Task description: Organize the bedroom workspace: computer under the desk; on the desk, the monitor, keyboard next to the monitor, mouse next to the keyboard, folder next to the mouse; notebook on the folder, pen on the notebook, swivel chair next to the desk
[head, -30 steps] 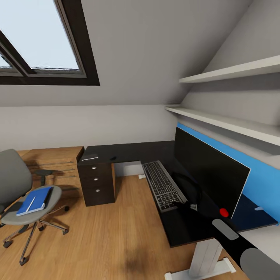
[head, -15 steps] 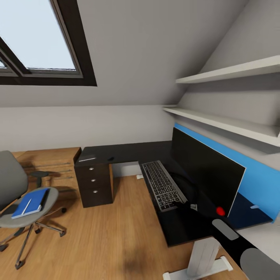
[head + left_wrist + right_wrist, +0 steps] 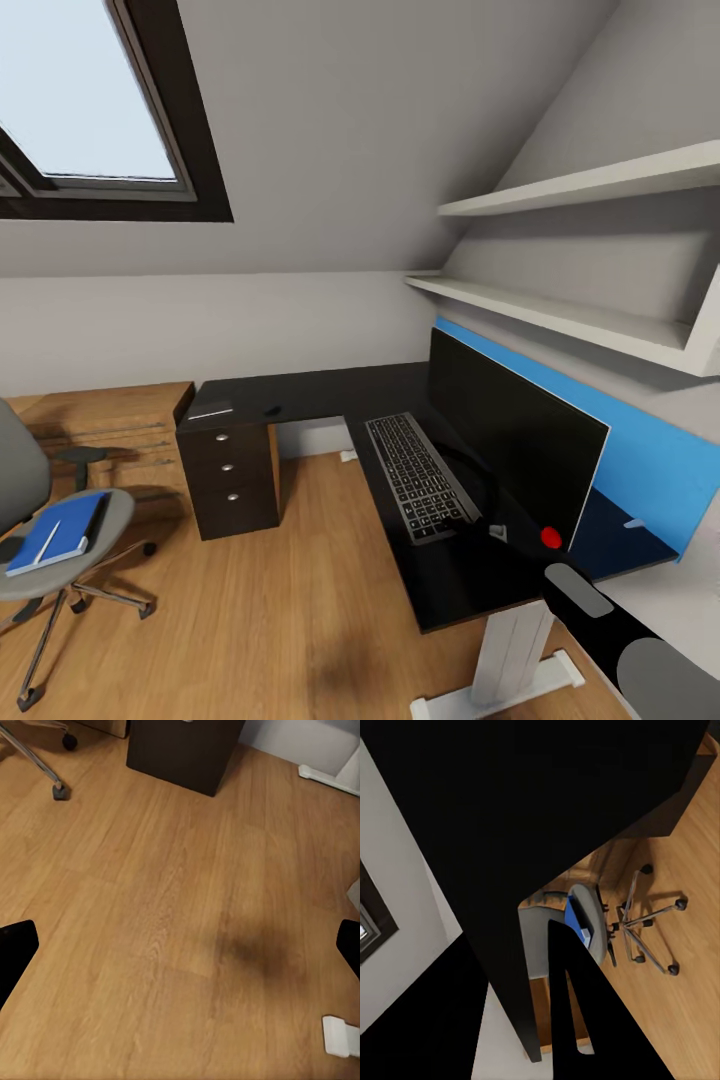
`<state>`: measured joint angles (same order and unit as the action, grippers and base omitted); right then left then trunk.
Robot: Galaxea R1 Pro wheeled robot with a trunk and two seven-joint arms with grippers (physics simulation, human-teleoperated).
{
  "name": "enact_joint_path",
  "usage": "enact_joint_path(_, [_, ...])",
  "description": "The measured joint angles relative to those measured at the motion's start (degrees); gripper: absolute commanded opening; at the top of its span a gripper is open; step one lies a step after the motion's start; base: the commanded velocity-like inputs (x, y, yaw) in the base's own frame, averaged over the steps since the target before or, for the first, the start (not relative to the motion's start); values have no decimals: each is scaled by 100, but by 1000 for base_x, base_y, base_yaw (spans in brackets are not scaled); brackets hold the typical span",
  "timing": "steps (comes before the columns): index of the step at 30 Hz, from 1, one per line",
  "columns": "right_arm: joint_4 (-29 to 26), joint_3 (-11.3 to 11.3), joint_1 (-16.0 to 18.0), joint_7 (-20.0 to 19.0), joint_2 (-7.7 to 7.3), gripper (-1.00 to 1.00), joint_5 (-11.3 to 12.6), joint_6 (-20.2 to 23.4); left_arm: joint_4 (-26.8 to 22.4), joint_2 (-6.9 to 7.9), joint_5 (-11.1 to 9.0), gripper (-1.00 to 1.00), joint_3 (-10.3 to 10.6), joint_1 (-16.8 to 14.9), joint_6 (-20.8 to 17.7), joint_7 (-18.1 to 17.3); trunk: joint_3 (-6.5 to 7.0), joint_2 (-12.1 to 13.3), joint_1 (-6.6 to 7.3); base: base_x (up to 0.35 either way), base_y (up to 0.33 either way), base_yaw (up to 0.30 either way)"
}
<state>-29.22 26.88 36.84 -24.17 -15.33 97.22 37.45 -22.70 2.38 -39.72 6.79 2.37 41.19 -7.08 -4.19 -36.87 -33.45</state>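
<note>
The black L-shaped desk (image 3: 320, 385) carries the wide monitor (image 3: 510, 440), and my right gripper holds the keyboard (image 3: 418, 478) above the desk in front of it. On the far wing, the small dark mouse (image 3: 271, 410) sits beside the thin grey notebook (image 3: 210, 411). At the left, the swivel chair (image 3: 105, 525) stands apart from the desk, with the blue folder (image 3: 60, 528) on its seat and the white pen (image 3: 47, 541) lying on the folder. The computer is out of view. My left gripper (image 3: 180, 949) hangs open over bare floor. In the right wrist view, the right gripper's black fingers and the held keyboard's dark underside show; behind them are the chair (image 3: 589, 922) and folder (image 3: 573, 916).
Dark drawers (image 3: 230, 470) stand under the desk's far wing, and a white leg (image 3: 510, 650) holds up the near end. Two white shelves (image 3: 560, 320) jut out above the blue back panel (image 3: 640, 455). A wood cabinet (image 3: 110, 410) stands behind the chair. Wood floor (image 3: 280, 610) lies open between chair and desk.
The room has slid left, so the camera has turned right. The chair, folder and desk have slid left, while my right arm and the held keyboard keep their places in the picture.
</note>
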Motion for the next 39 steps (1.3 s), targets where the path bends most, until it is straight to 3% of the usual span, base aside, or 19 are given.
enact_joint_path(30, [-6, -1, 0, -16, 27, -100, -4, 12, 0, -6, 0, 100, 0, 0, 0, -6, -36, 0, 0, -1, 0, 57])
enact_joint_path(39, [0, 3, 0, -18, 25, -100, -8, 0, 1, -4, 0, 100, 6, 0, 0, -9, -37, 0, -2, -179, -95, 2])
